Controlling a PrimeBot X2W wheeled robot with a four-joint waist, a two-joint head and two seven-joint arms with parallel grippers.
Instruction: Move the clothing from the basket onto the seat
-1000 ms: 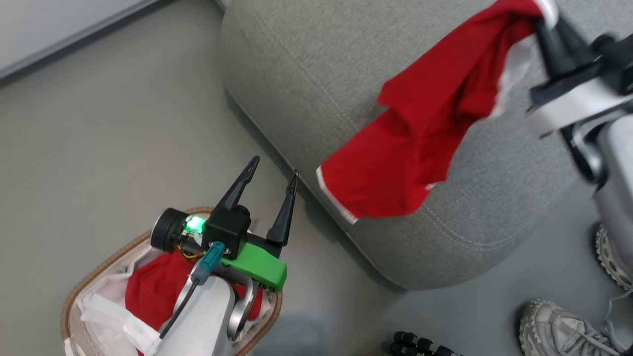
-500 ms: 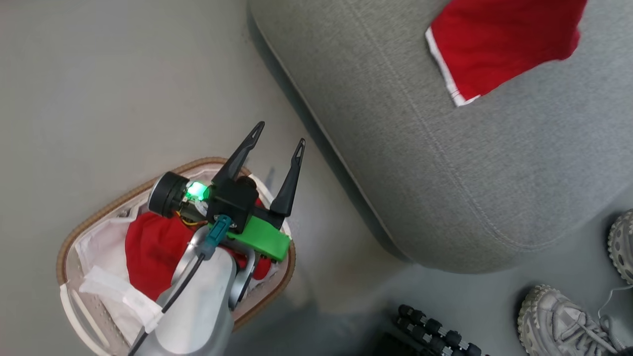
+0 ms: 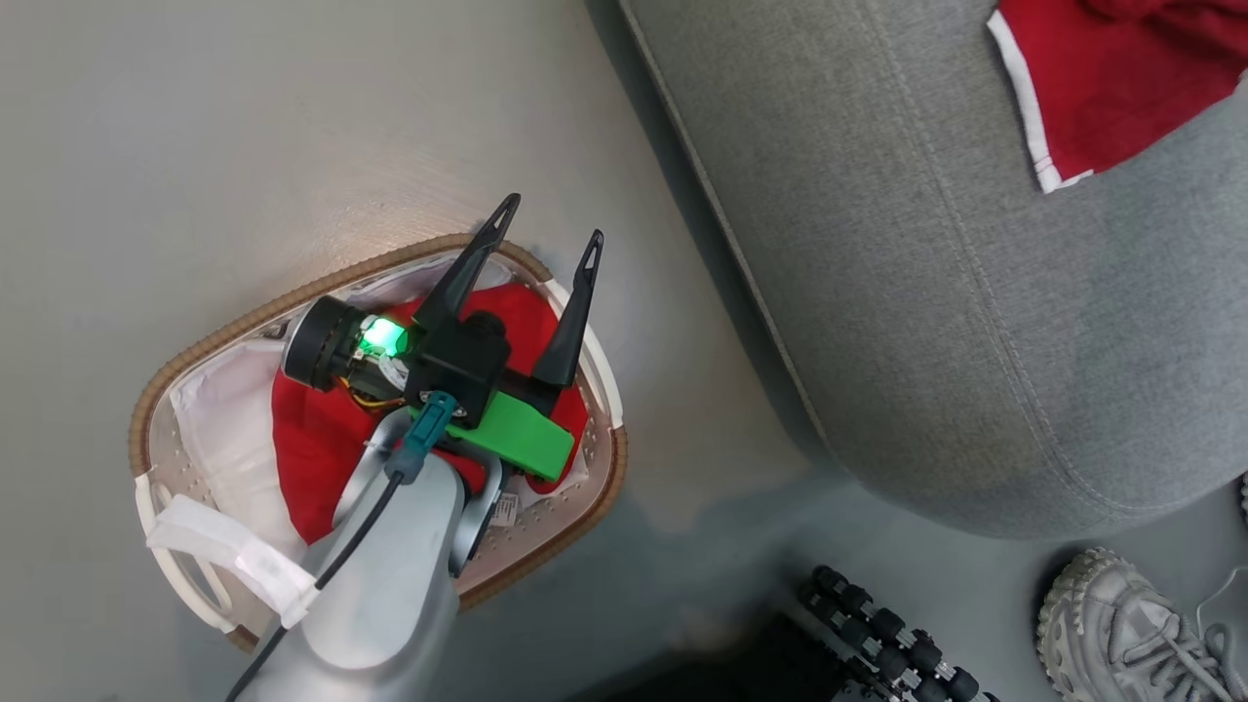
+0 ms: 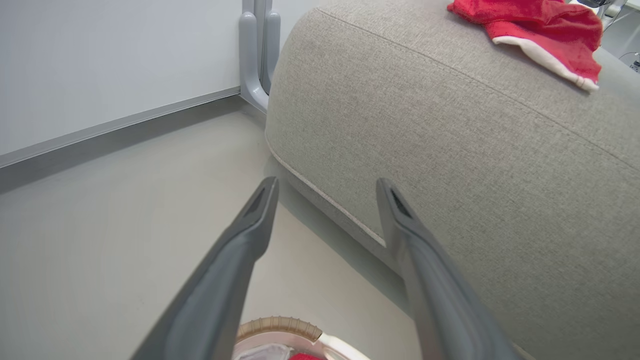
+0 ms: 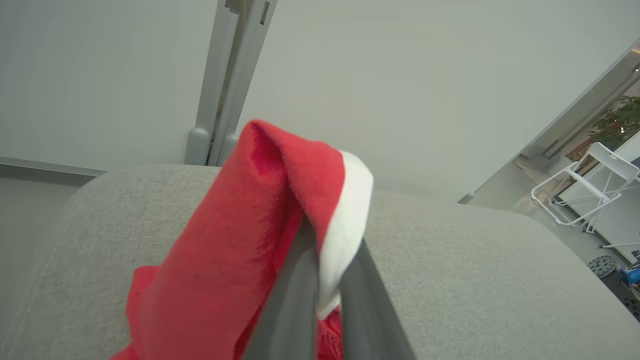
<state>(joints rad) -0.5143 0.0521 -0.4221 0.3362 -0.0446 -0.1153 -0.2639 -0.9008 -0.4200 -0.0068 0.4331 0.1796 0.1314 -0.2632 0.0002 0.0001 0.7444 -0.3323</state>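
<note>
Roughly halfway, I'd say: one red garment (image 3: 1102, 88) lies on the seat (image 3: 926, 292) w/ the right gripper (image 5: 327, 240) pinched tight on its red-and-white edge, so the drop-off isn't done yet. Those fingers need to let go. Left gripper (image 3: 551, 222) hangs over the basket (image 3: 292, 302), fingers spread wide, nothing between them, tips aimed past the rim toward the seat. A second red garment (image 3: 312, 439) sits bunched in the basket under that arm. Next move, prob.: tilt the left wrist down, go in and nip red cloth only, not the white liner (image 3: 224, 429) beside it. Writing: a small white tag (image 3: 504, 509) by the basket's near wall, too small to read; no brand legible on the grey shoe (image 3: 1121, 624) either.
</note>
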